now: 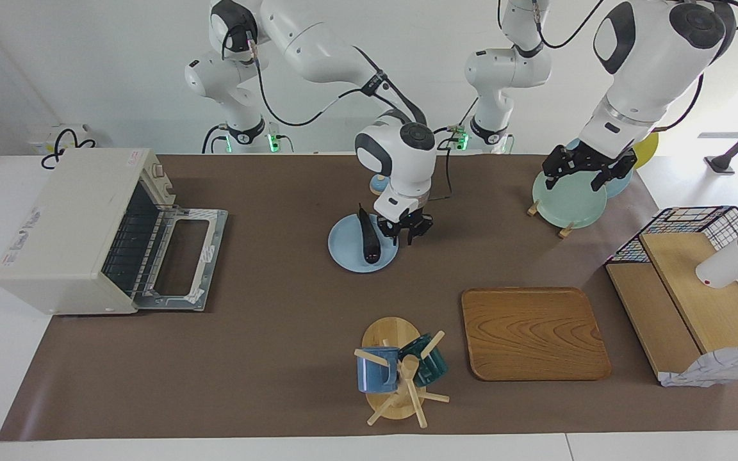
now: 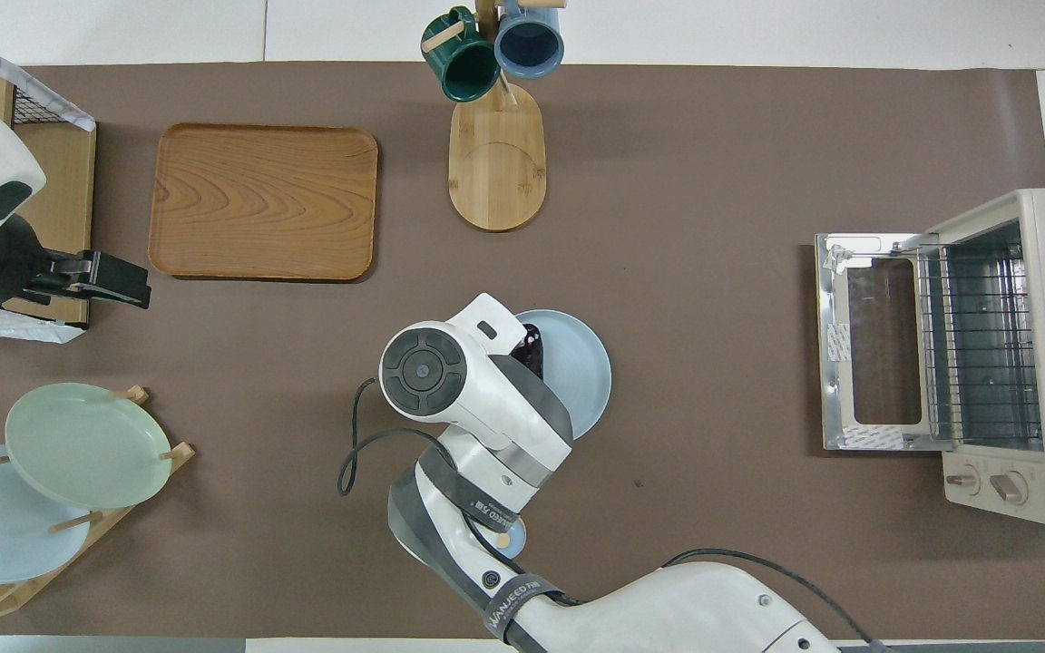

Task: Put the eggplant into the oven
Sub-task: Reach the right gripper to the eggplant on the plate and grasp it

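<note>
**Spotter:** Eggplant [image 1: 369, 238] first, since that is what you are after. It lies lengthwise on the pale blue plate [image 1: 348, 257] near the middle of the desk [image 1: 279, 320], one end pointing toward the robots.

**Checker:** And your right gripper [image 1: 409, 234]?

**Spotter:** It is low over the edge of that plate, on the side toward the left arm's end of the desk. It is just beside the eggplant, not around it (a strip of plate shows between them in the facing view). Whether that gripper is open or closed, I cannot tell you.

**Checker:** From overhead the right arm's wrist covers most of the plate, so you see only a dark tip of the eggplant [image 2: 532, 349] there.

**Spotter:** The oven [image 1: 68, 230] stands at the right arm's end of the desk, well apart from the plate. Its door [image 1: 183, 256] is folded down flat and the wire rack [image 1: 127, 240] shows inside.

**Checker:** Your left arm?

**Spotter:** It waits. The left gripper [image 1: 583, 171] hangs high up beside the wooden shelf, its fingers [image 1: 553, 174] spread and holding nothing.

**Checker:** Farther from the robots than the eggplant, you have a mug tree [image 1: 394, 374] and a wooden tray [image 1: 532, 333].
</note>
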Controlling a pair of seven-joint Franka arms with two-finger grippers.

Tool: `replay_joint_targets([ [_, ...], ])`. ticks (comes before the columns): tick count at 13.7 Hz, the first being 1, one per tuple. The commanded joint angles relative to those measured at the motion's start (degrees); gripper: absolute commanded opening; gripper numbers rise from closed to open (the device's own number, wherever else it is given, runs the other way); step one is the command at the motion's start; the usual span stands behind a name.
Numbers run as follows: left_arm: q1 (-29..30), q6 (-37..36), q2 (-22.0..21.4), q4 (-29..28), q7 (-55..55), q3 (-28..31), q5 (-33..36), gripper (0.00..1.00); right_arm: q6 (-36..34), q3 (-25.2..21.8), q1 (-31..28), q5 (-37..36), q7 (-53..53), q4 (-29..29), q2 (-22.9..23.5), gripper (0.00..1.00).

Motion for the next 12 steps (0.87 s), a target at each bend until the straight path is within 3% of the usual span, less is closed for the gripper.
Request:
replay_joint_targets([
  [1,0.74,-1.23,-0.37,0.5,0.62,-0.48,0.76,1.0,1.48,0.21,-0.26,-0.99,1.05,-4.72,-2.93,0.31],
  [3,0.74,-1.15,-0.37,0.5,0.62,-0.39,0.76,1.0,1.22,0.21,-0.26,-0.99,1.05,-4.99,-3.03,0.2],
  [4,0.74,-1.15,-0.37,0.5,0.62,-0.39,0.76,1.0,1.22,0.21,-0.26,-0.99,0.96,-5.34,-3.11,0.05],
  [5,0.74,-1.15,-0.37,0.5,0.62,-0.39,0.76,1.0,1.04,0.21,-0.26,-0.99,0.96,-5.34,-3.2,0.0],
  [8,0.74,-1.15,-0.37,0.5,0.62,-0.39,0.76,1.0,-1.14,0.12,-0.43,-1.42,0.44,-4.03,-3.12,0.0],
  [12,0.83,-1.15,-0.37,0.5,0.62,-0.22,0.76,1.0,-19.05,-0.05,-3.49,-7.93,-4.91,6.5,-2.94,0.0],
])
